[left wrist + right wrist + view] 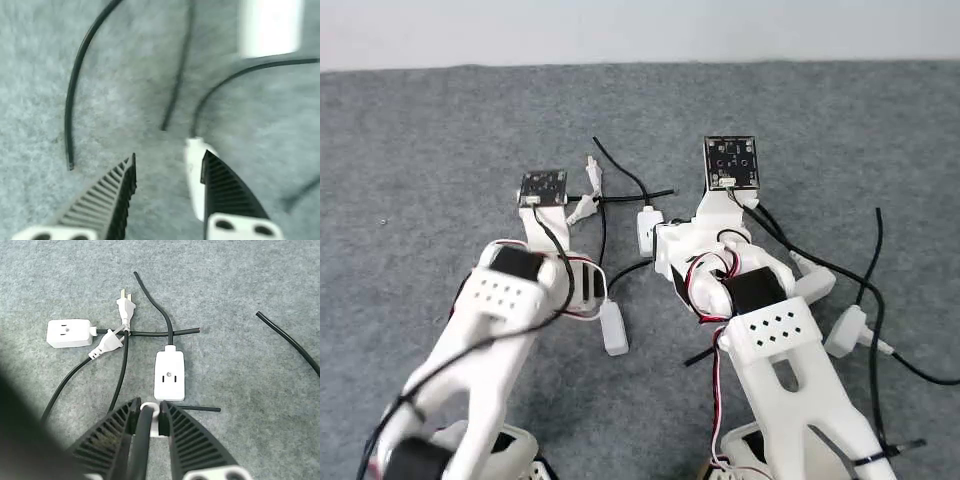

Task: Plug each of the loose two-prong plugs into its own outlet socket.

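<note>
One grey surface [420, 130] is recorded, carrying two arms: the left arm [480, 340] and the right arm [790, 360], side by side at the near edge.

The left gripper [169, 160] is held low over the surface with its fingers released and spread. A blurred white body [194, 175] is seen just beside one finger; contact cannot be confirmed. The right gripper [149, 407] is clenched on a white cable end [150, 426], with the black cable running back between the fingers. Whether that end is a plug cannot be told.

Two white sockets are counted in the right wrist view. The middle socket [170, 375] lies face up near the centre of the surface, just beyond the right fingertips and apart from them. The side socket [69, 333] lies face up toward the left edge, well apart from the first. One further white block [613, 327] is noted between the two arms, nearer the near edge; its face cannot be read.

Two loose white plugs are counted between the sockets, on the side toward the far edge: the first plug [126, 307] and the second plug [107, 344], close together, where a black cross cable [165, 332] passes. Neither is seated in a socket. One further white plug [847, 330] is noted toward the right edge, seated in a white socket.

Several black cables are spread about; their number cannot be fixed.
</note>
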Tool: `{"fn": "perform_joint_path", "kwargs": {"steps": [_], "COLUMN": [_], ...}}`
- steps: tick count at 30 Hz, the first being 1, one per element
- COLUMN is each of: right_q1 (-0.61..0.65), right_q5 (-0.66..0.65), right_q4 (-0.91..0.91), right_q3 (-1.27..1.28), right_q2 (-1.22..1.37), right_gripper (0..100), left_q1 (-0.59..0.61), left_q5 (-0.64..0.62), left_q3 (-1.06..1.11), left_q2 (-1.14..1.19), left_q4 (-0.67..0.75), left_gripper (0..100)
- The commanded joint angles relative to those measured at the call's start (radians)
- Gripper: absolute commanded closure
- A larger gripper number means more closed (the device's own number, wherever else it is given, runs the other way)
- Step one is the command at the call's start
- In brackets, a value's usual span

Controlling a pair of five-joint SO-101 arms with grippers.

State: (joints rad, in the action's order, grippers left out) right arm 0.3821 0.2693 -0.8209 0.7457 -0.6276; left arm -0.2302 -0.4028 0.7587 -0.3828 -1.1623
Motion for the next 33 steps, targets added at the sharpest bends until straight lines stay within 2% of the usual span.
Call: {"fn": "perform_joint_path", "kwargs": {"steps": [1,5,12,15,24,28,33], "right_q1": [-0.041,-0.082,-0.087,-0.085,-0.084,-0.084,-0.084], "right_q5": [-0.029,-0.029,-0.029,-0.029,-0.029,-0.029,-0.029], "right_q4": [0.012,0.001,-0.002,-0.013,-0.013,-0.013,-0.010], "right_q3": [-0.015,-0.037,-0.029,-0.029,-0.029,-0.029,-0.029], "right_q2": [-0.039,-0.041,-0.082,-0.090,-0.090,-0.084,-0.082], "right_gripper": [99.1,99.1,99.1,99.1,99.1,99.1,99.1], "left_q1": [-0.157,-0.310,-0.331,-0.307,-0.094,-0.066,-0.064], "left_q5": [-0.014,-0.015,-0.028,-0.068,-0.054,0.014,0.015], "left_q3": [0.027,0.156,0.124,0.119,0.159,0.193,0.173], "left_q2": [-0.265,-0.270,0.040,0.109,0.118,0.118,0.109], "left_q4": [-0.038,0.104,0.181,0.190,0.192,0.210,0.210], "left_gripper": [87,97,97,97,97,97,97]}}
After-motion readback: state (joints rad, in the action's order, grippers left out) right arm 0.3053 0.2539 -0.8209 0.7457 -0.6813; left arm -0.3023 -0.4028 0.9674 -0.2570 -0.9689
